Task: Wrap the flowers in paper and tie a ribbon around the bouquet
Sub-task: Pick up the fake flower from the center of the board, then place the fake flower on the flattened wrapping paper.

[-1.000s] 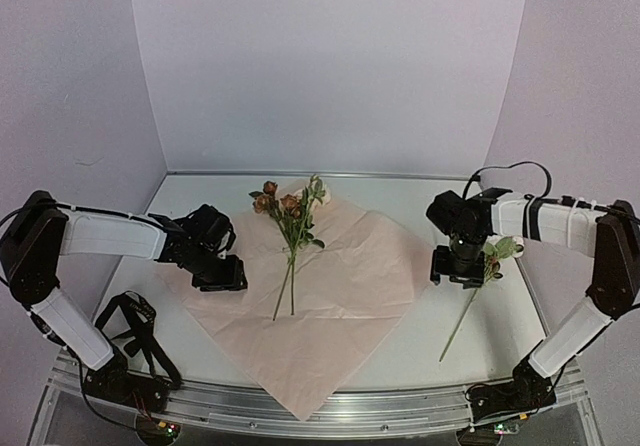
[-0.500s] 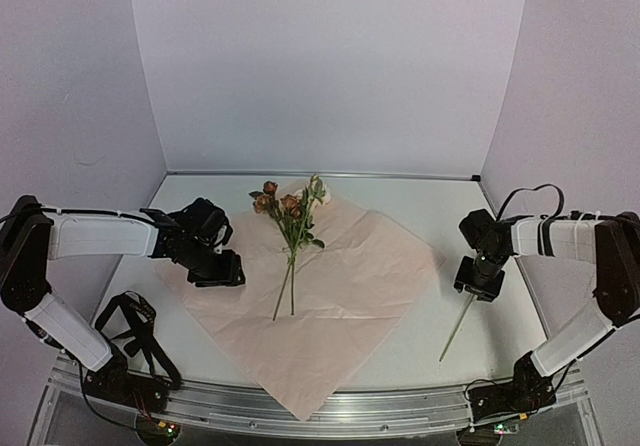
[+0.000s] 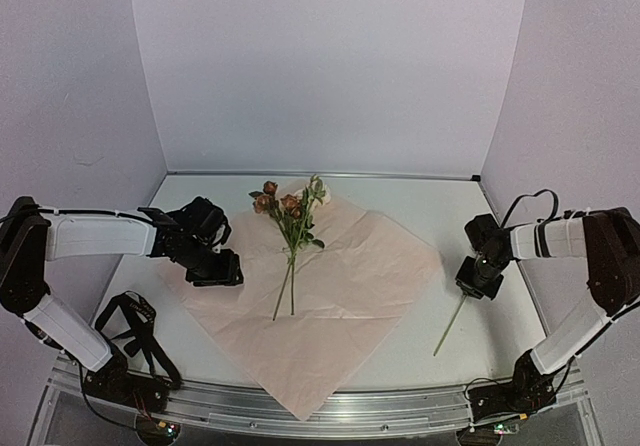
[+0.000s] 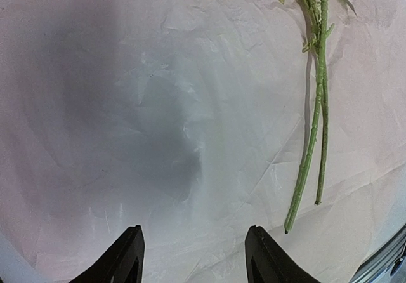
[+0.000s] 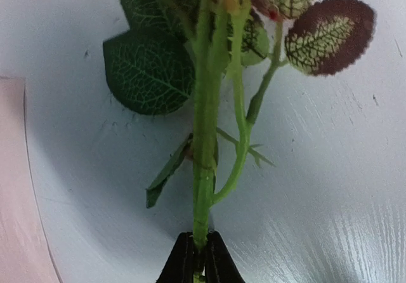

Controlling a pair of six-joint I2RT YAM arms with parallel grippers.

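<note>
1. Since a second ago the right arm has dropped and swung out toward the right edge of the surface (image 3: 420, 206). Its right pincer (image 3: 478, 278) has gone from wide apart to closed.
2. The right pincer is now clamped on a loose rose stem (image 5: 203, 143), just below the leaves. We judge the bare stalk gives a clean pinch and spares the foliage. This stem lies on the bare surface between the right corner of the paper (image 3: 340, 296) and the right edge, its tail toward the near edge.
3. The left pincer (image 4: 193, 257) has its jaws parted with nothing between them. It hovers over the left part of the paper, likely standing by to pin the sheet.
4. The flowers (image 3: 292, 216) lie on the paper, heads toward the far edge and stalks toward the near edge. We take this as laid ready for rolling.
5. Our judgement is that we are at the gathering stage: the stray stem should join the bunch before any wrapping.
</note>
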